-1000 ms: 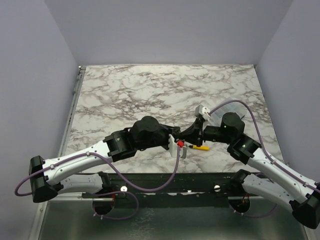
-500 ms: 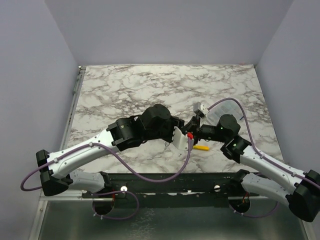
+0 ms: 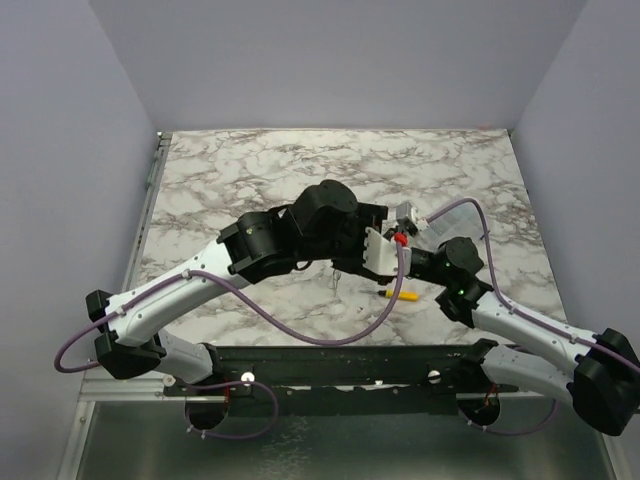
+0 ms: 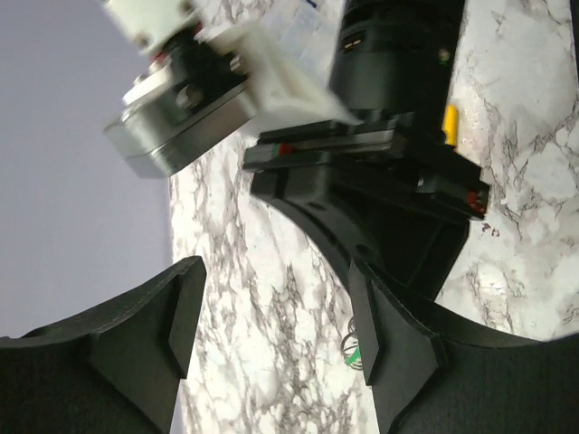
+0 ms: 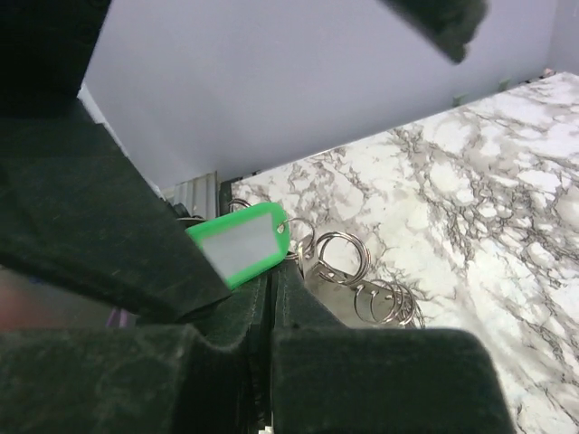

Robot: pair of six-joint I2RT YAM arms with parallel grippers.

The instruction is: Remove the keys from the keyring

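In the right wrist view my right gripper (image 5: 271, 287) is shut on the keyring (image 5: 336, 290), a silvery plate carrying several wire rings, held above the marble. A bright green key tag hangs from a ring right at the jaws. My left gripper (image 4: 271, 336) stands open with only bare marble between its fingers. The keyring's rings (image 4: 349, 344) and the green tag (image 4: 351, 358) peek out beside its right finger (image 4: 398, 357). From above, the left gripper (image 3: 385, 247) covers the right gripper's tips.
A yellow-handled screwdriver (image 3: 401, 295) lies near the front of the marble table (image 3: 250, 180). A clear plastic box (image 3: 455, 220) sits behind the right arm. Part of the held keyring hangs under the left gripper.
The left gripper has gone from shut to open and has swung up and right, over the right gripper. The right arm has shifted slightly left, still shut.
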